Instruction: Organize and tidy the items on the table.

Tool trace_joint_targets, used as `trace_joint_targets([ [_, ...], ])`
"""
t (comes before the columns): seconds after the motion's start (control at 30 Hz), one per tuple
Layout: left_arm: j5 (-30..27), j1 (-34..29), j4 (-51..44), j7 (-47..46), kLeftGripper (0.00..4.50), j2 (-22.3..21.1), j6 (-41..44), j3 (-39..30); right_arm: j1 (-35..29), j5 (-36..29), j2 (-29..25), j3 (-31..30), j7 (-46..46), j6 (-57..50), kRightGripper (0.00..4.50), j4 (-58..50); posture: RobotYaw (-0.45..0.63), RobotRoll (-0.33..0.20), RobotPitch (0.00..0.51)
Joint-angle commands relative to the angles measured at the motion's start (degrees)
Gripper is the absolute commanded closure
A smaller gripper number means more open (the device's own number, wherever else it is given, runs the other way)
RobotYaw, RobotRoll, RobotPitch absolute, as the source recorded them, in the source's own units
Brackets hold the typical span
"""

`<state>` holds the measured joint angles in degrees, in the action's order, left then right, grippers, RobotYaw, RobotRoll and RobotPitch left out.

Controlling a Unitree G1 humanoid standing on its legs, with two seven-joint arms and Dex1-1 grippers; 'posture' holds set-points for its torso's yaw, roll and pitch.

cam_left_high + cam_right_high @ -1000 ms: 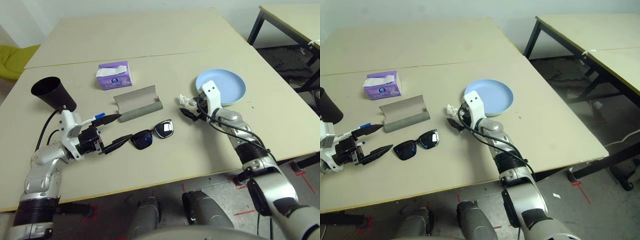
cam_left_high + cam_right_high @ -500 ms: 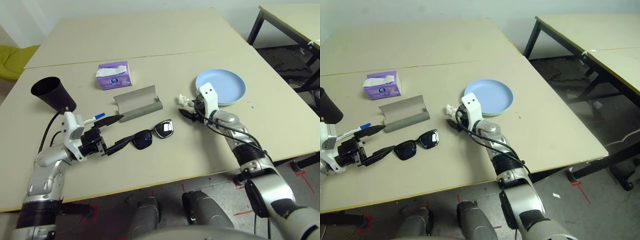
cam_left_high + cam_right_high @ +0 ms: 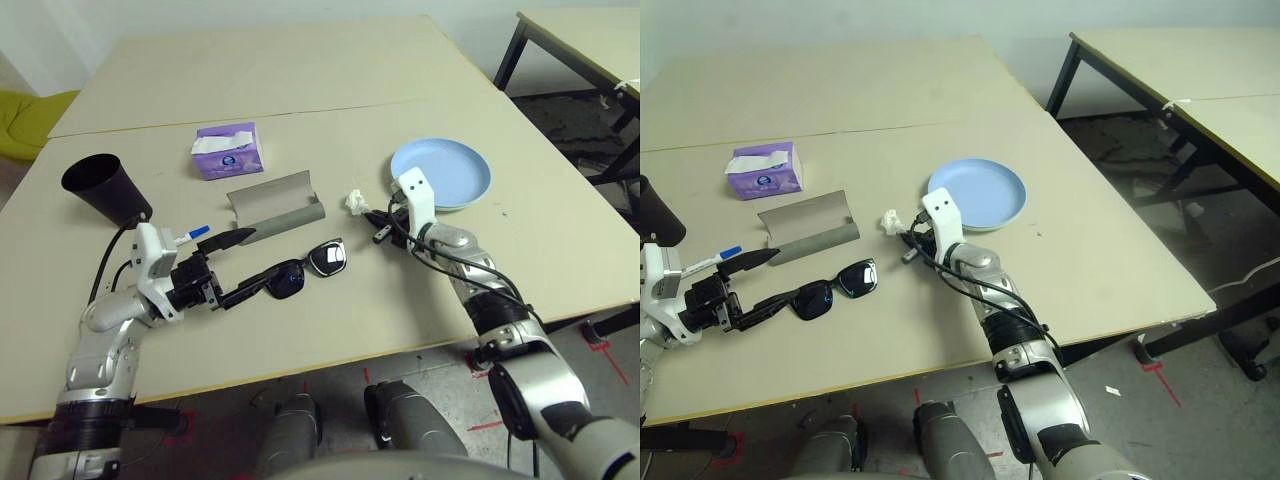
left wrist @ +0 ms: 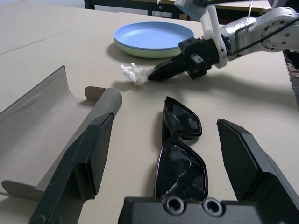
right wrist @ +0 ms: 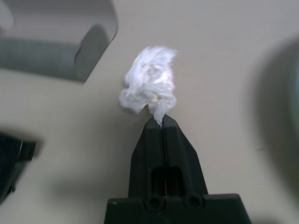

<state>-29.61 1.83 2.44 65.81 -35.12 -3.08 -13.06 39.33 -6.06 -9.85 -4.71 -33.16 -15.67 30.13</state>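
Black cup (image 3: 103, 187) at the table's (image 3: 300, 90) left edge | left gripper (image 3: 240, 265), fingers spread wide, either side of the black sunglasses (image 3: 305, 268) | open grey glasses case (image 3: 276, 206) just behind, purple tissue box (image 3: 225, 150) beyond | right gripper (image 3: 362, 209) pinched together on the crumpled tissue (image 3: 354, 201) | stacked plates (image 3: 441, 174) at right.

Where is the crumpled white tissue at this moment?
The crumpled white tissue is pinched at the tips of the shut right gripper, right of centre in the left eye view, between the grey glasses case and the blue plate.
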Motion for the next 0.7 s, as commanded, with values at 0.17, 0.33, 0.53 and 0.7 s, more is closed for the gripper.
trace_joint_targets([
  [0.17, 0.4, -0.2, 0.9, 0.1, 0.0, 0.1, -0.4, 0.2, 8.6, -2.6, -5.8, 7.1, 1.7, -0.9, 4.46, -0.1, -0.11, 0.0, 0.12],
  [0.33, 0.5, -0.1, 1.0, -0.2, 0.0, 0.3, -0.5, 0.4, 10.7, -1.6, -9.2, 8.3, 2.4, 1.2, 4.46, 5.3, -0.12, 0.0, 0.117],
  [0.53, 0.5, 0.3, 1.2, -0.2, 0.0, 0.5, -0.7, 0.4, 9.8, 0.7, -10.4, 6.8, 3.5, 1.4, 4.3, 8.1, -0.11, 0.0, 0.115],
  [0.7, 0.5, 0.2, 1.1, -0.3, 0.0, 0.6, -0.7, 0.4, 8.9, 1.3, -10.8, 6.7, 3.9, 0.4, 2.75, 6.6, -0.11, 0.0, 0.117],
])
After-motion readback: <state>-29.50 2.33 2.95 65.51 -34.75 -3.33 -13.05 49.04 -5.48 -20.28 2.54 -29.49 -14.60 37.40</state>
